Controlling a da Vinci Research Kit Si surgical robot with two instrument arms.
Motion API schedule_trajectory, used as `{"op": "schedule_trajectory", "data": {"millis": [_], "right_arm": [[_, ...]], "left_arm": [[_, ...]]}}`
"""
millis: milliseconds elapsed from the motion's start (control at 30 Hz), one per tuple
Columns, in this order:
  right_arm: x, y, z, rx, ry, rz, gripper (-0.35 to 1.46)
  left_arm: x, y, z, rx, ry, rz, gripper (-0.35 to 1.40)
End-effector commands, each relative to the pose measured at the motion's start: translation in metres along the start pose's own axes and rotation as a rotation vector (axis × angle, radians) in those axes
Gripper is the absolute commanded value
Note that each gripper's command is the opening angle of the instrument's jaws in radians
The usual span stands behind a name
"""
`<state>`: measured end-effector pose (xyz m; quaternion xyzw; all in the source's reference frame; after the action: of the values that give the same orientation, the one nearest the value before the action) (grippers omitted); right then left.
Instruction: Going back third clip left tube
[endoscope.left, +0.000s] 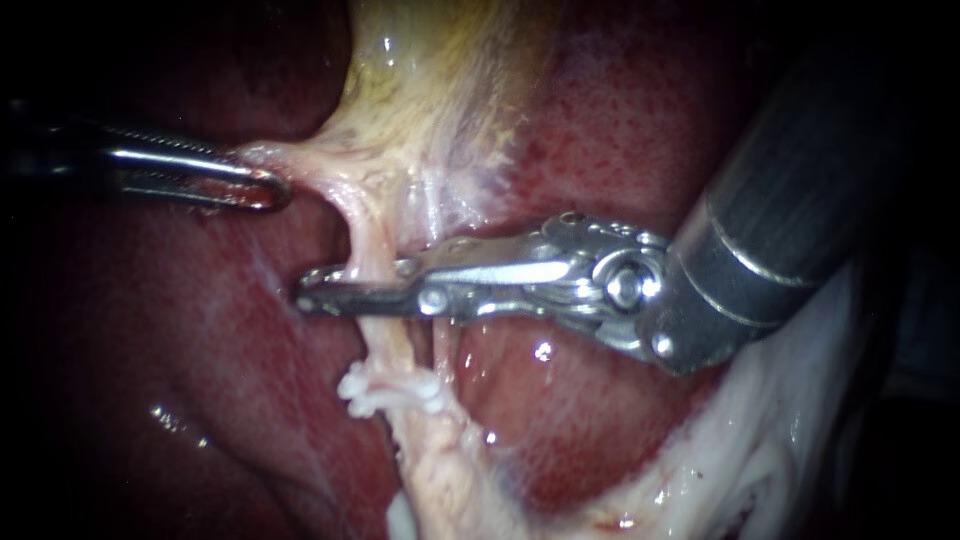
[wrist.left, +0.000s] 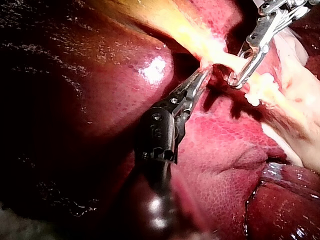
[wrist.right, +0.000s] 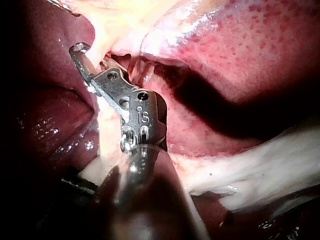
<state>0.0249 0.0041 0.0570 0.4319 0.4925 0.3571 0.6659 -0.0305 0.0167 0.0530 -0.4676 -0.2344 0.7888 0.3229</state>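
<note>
Dark-red, speckled liver (endoscope.left: 620, 130) fills the background. Across it the pale, stringy left tube (endoscope.left: 365, 235) runs top to bottom in the endoscope view, with knobbly white clips (endoscope.left: 390, 395) on it just below the slim steel right instrument (endoscope.left: 305, 295). That instrument's tool lies crosswise to the tube, pressed together around it, tips meeting just beyond. The slender grey left instrument (endoscope.left: 275, 190) pinches a yellowish-white tissue fold (endoscope.left: 300, 158) beside the tube, holding it taut. Backing out likely needs the tool to spread, then slide rightward along its own axis.
</note>
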Motion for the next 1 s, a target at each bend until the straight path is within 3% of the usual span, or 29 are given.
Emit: {"op": "schedule_trajectory", "data": {"millis": [33,100,167,367,633,800,900,1000], "right_arm": [[-0.0001,0.0002,0.0002,0.000,0.001,-0.031,-0.11],[-0.0004,0.0007,0.0007,-0.005,0.002,-0.081,0.27],[-0.0008,0.0013,0.0010,-0.018,0.009,-0.108,0.39],[-0.0014,0.0032,0.0007,-0.070,0.032,-0.160,0.49],[-0.0021,0.0051,-0.0003,-0.095,0.000,-0.169,0.49],[-0.0024,0.0047,-0.0008,-0.092,-0.009,-0.235,0.49],[-0.0029,0.0037,-0.0019,-0.088,-0.033,-0.354,0.49],[-0.0038,0.0024,-0.0036,-0.125,-0.083,-0.499,0.49]], "left_arm": [[0.0000,0.0000,0.0000,0.000,0.000,0.000,-0.35],[0.0000,0.0000,0.0000,0.000,0.000,0.000,-0.35],[0.0000,0.0000,-0.0001,0.000,0.000,0.000,-0.35],[-0.0001,0.0000,-0.0001,-0.001,0.000,0.000,-0.35],[-0.0001,0.0000,-0.0001,-0.001,0.000,0.001,-0.35],[-0.0001,0.0000,-0.0002,-0.001,0.000,0.001,-0.35],[-0.0001,0.0000,-0.0002,-0.002,0.003,0.001,-0.35],[-0.0002,-0.0001,-0.0003,-0.003,0.002,0.001,-0.35]]}}
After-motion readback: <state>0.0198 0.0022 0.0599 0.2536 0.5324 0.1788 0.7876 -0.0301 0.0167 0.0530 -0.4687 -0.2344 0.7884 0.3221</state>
